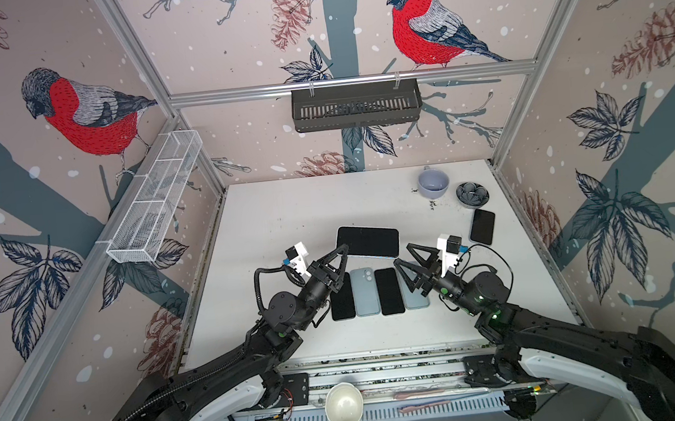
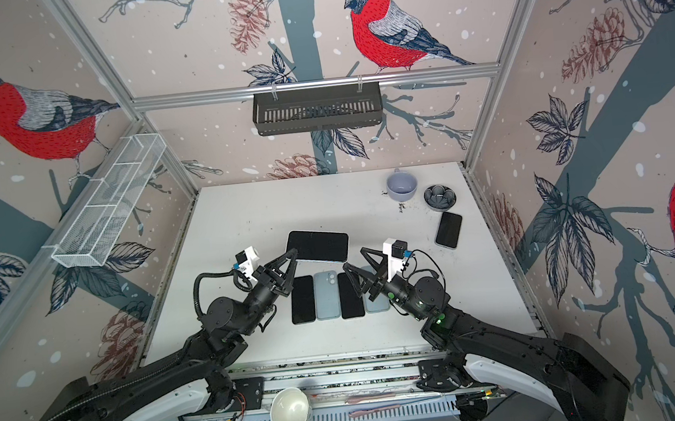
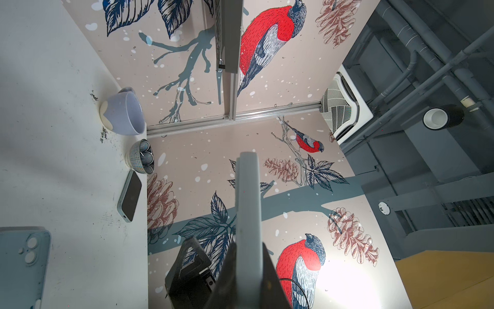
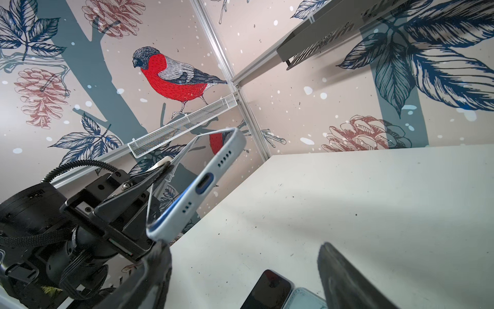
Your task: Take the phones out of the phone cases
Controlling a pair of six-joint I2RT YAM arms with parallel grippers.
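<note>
The phone (image 1: 367, 240) (image 2: 318, 244) has a black screen and sits in a pale grey-blue phone case. It is held above the table, screen up. My left gripper (image 1: 345, 251) (image 2: 292, 257) is shut on its left edge. The left wrist view shows that edge (image 3: 247, 200) clamped in the left gripper (image 3: 247, 250). My right gripper (image 1: 403, 255) (image 2: 356, 258) is open just off the phone's right end. In the right wrist view the case's port end (image 4: 203, 184) hangs beside one finger (image 4: 156, 264) of the right gripper (image 4: 242, 244); nothing lies between the jaws.
Below the grippers a row lies on the table: a black phone (image 1: 341, 298), a blue case with camera holes (image 1: 364, 290), another black phone (image 1: 389, 292) and a pale blue piece (image 1: 415, 298). At the back right are a phone (image 1: 482, 226), a lilac cup (image 1: 432, 181) and a small dark bowl (image 1: 472, 193).
</note>
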